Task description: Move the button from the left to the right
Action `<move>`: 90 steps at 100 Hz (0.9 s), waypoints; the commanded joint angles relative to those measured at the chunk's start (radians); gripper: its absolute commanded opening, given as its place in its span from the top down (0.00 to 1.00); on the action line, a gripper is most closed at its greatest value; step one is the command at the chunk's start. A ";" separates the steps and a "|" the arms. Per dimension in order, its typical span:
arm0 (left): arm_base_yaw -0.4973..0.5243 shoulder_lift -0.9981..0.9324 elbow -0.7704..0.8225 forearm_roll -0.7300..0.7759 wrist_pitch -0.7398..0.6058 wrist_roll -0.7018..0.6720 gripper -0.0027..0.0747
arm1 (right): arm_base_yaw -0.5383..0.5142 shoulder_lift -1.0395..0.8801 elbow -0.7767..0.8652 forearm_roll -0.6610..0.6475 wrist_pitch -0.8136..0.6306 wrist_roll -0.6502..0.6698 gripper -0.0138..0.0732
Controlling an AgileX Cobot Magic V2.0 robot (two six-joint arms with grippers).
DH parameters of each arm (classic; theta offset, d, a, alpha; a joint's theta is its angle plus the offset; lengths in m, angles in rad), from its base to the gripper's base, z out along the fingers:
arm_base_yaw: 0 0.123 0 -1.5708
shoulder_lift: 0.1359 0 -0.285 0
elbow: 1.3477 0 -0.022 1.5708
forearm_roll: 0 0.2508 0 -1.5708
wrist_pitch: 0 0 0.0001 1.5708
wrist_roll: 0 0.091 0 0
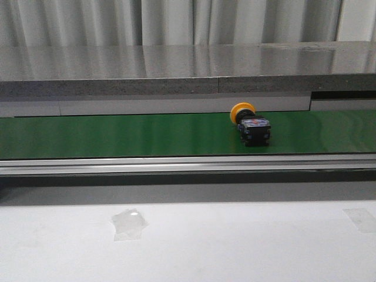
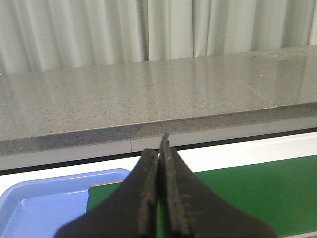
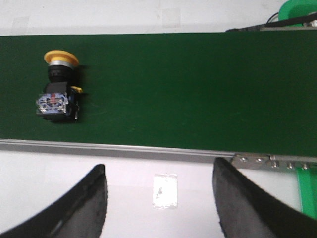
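The button lies on its side on the green belt, right of centre in the front view, yellow cap toward the far edge, black body w/ red and blue marks toward the near rail. Nothing of mine touches it. My right jaws hang spread wide over the white worktop just beside the belt's rail, the two dark fingers well apart and holding nothing; from that wrist the button sits off to one side on the belt, apart from both fingers, cap pointing away from the rail. A small clear tape patch lies on the worktop between my fingers. My left jaws are pressed together, pads meeting, nothing between them; beyond them a pale blue tray sits beside the belt's end, w/ a grey stone ledge and curtains behind. Neither arm shows in the front view. Another tape patch is stuck to the worktop in front of the belt, left of centre; a fainter one at right.
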 commanded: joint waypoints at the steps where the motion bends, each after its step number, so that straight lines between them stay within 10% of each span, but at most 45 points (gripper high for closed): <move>1: -0.007 0.005 -0.025 -0.010 -0.082 -0.001 0.99 | 0.002 0.042 -0.074 0.046 -0.052 -0.063 0.25; 90: -0.007 0.005 -0.025 -0.010 -0.082 -0.001 0.99 | 0.073 0.536 -0.320 0.126 -0.083 -0.194 0.25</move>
